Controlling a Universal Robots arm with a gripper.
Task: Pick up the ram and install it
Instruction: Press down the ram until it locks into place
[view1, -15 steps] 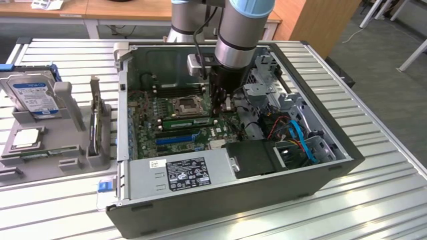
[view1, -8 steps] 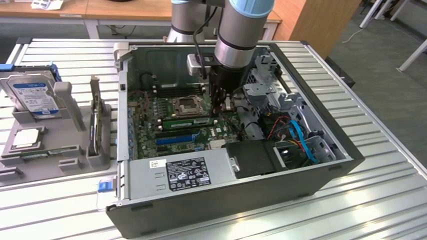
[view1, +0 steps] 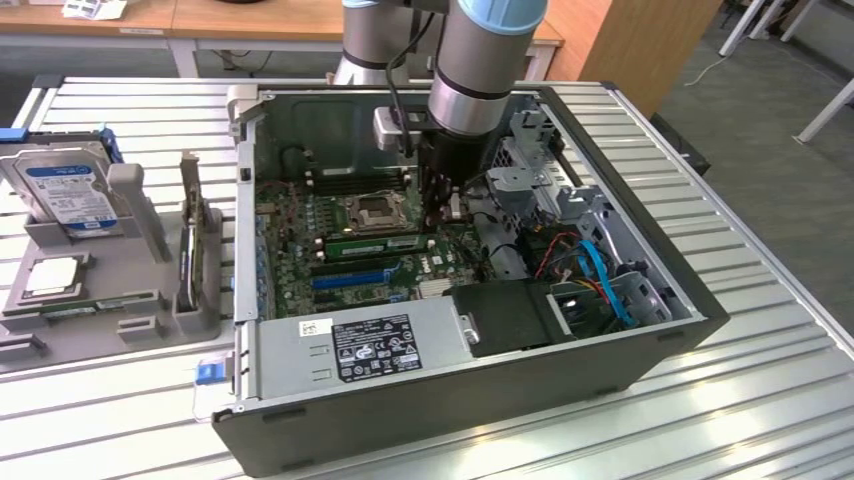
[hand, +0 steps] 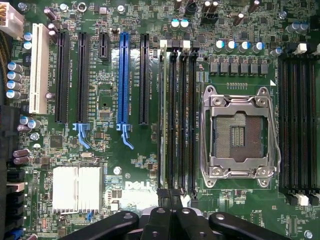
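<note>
Now the jaws (hand: 170, 210) are pressed together, right above the ram (hand: 162, 115). That ram stands on its thin edge in a slot on the green board (hand: 130, 165), beside the empty chip socket (hand: 239, 135). Its long side runs straight away from the jaws.

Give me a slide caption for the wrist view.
Shut fingers above the ram standing in a motherboard slot beside the empty processor socket.
</note>
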